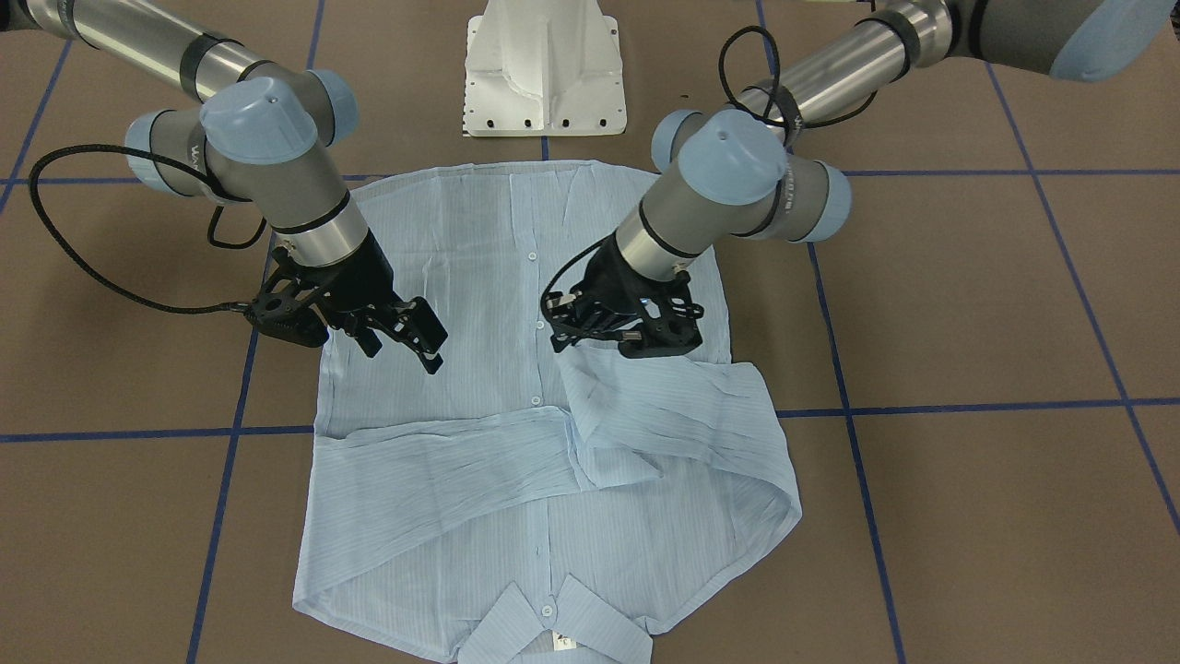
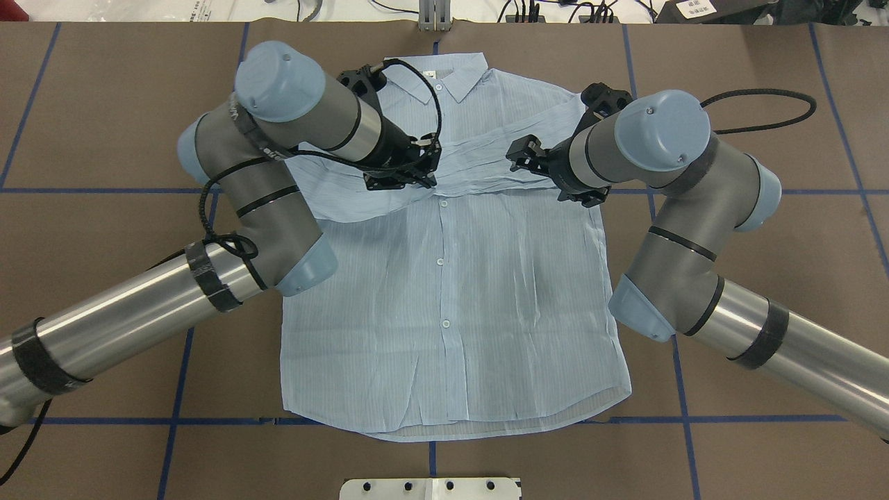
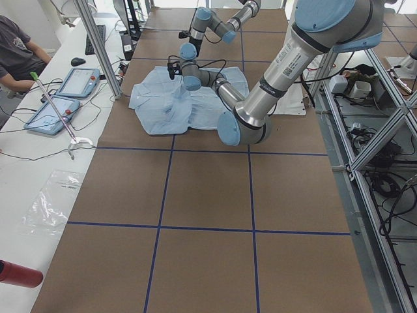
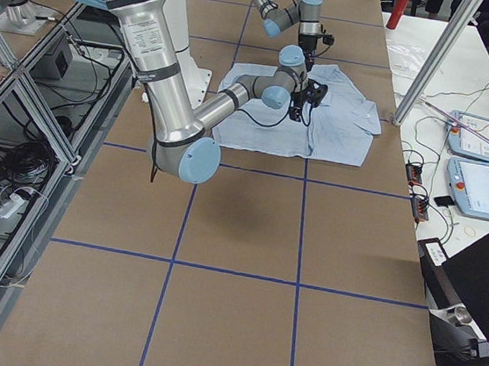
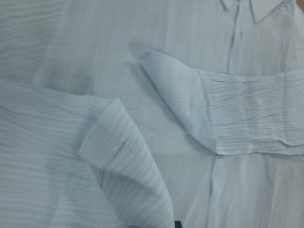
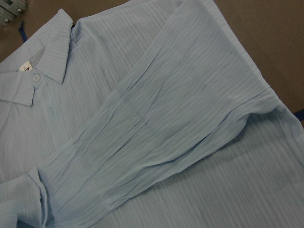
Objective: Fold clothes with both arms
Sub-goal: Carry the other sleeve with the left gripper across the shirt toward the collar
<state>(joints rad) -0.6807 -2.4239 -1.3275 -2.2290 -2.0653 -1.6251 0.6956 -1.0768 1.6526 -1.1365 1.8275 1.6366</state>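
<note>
Since both sleeves already lie across the chest of the striped button-up shirt (image 2: 444, 298), the sleeve-folding step is judged nearly done. The shirt is spread front-up mid-table (image 2: 764, 243), collar (image 2: 444, 73) away from the robot, hem toward the white pedestal base (image 1: 544, 83). The right sleeve (image 1: 442, 461) is laid flat over the placket. The left sleeve (image 1: 664, 406) is doubled inward, its cuff (image 5: 123, 156) curled and raised. The left gripper (image 1: 599, 343) is moving well above the table with that cuff. It is pinching the cloth. The right gripper (image 1: 401, 350) is poised just above the chest, fingers spread, nothing held. Both arms are reached in from the sides, wrists angled down and inward, flanking the button line. Next, the left cuff likely needs to be flattened, then the hem edge taken at two matched points and carried toward the collar.
</note>
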